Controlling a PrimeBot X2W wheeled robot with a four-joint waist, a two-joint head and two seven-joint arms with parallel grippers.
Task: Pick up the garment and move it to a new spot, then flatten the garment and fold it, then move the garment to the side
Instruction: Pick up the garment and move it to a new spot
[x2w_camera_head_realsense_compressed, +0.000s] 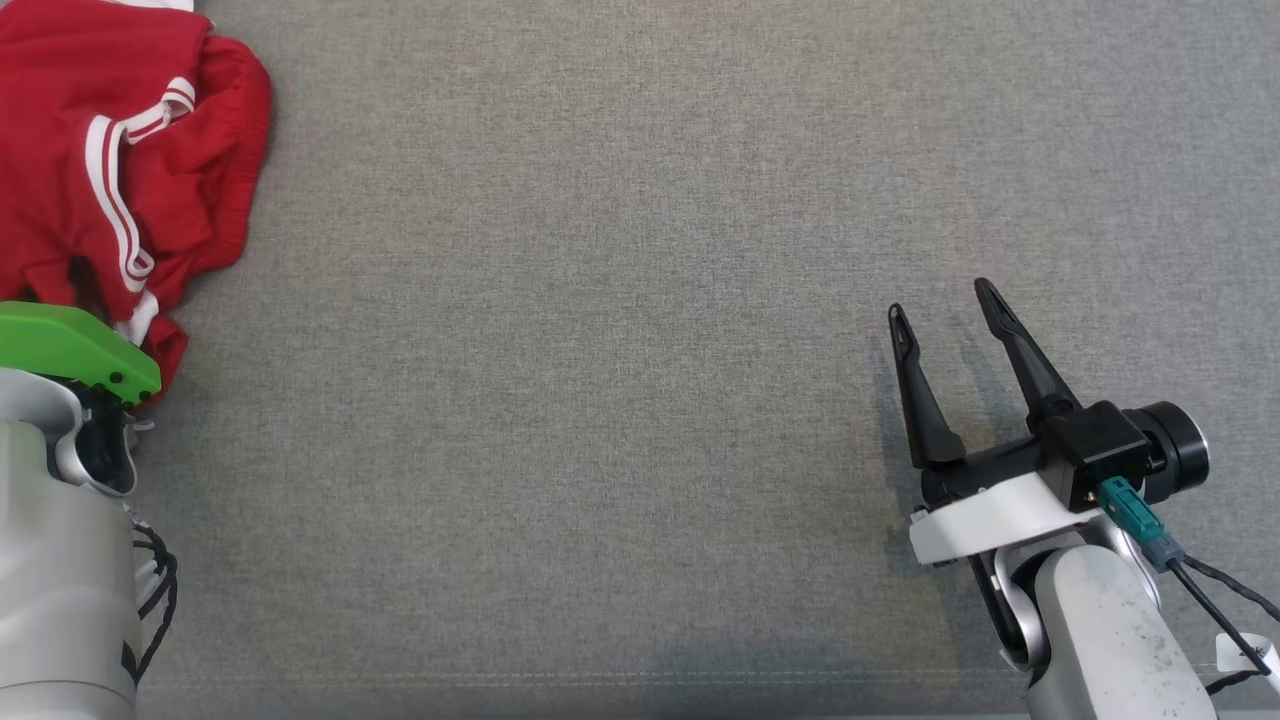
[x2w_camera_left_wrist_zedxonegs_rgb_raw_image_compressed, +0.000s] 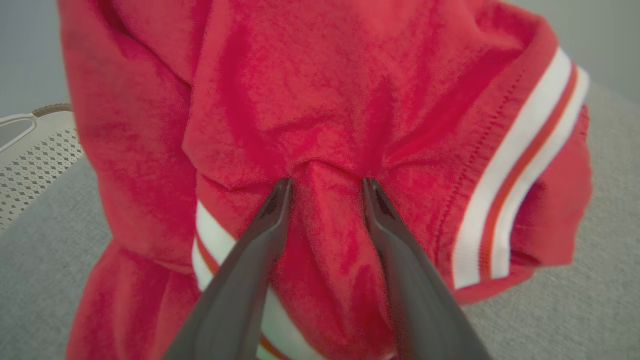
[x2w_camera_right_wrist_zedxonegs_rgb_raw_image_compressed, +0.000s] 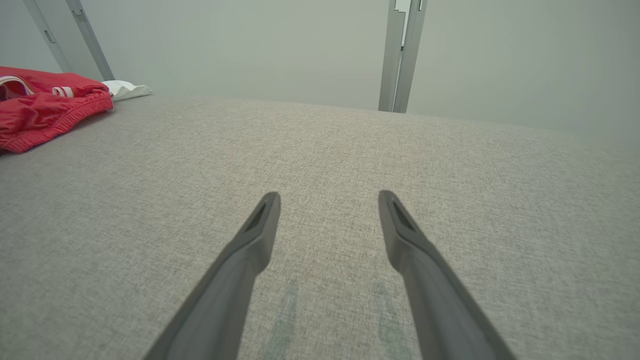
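Our left gripper (x2w_camera_left_wrist_zedxonegs_rgb_raw_image_compressed: 326, 184) has its two dark fingers (x2w_camera_left_wrist_zedxonegs_rgb_raw_image_compressed: 245, 270) partly spread, their tips pressed into the red garment (x2w_camera_left_wrist_zedxonegs_rgb_raw_image_compressed: 350, 90). A raised fold of the cloth stands between them and fills the gap at the tips – the jaws are apart, not clamped together, and we cannot tell whether they truly have hold of that fold. White bands with a thin red stripe run on either side of the fingers (one just beside the left finger, one further out toward the hem). From the head, we see the green cover (x2w_camera_head_realsense_compressed: 70, 345) of this wrist lying over the near edge of the crumpled garment, which sits bunched at the far left of the grey fabric table (x2w_camera_head_realsense_compressed: 600, 350).

Our right gripper (x2w_camera_head_realsense_compressed: 941, 300) is well apart from it, at the lower right, jaws wide and holding nothing – it is low over bare grey cloth. Beyond the garment lies a white cloth (x2w_camera_right_wrist_zedxonegs_rgb_raw_image_compressed: 127, 90), and a white perforated piece (x2w_camera_left_wrist_zedxonegs_rgb_raw_image_compressed: 35, 155) sits at the table's edge. Grey metal posts (x2w_camera_right_wrist_zedxonegs_rgb_raw_image_compressed: 400, 55) stand behind against a pale wall.
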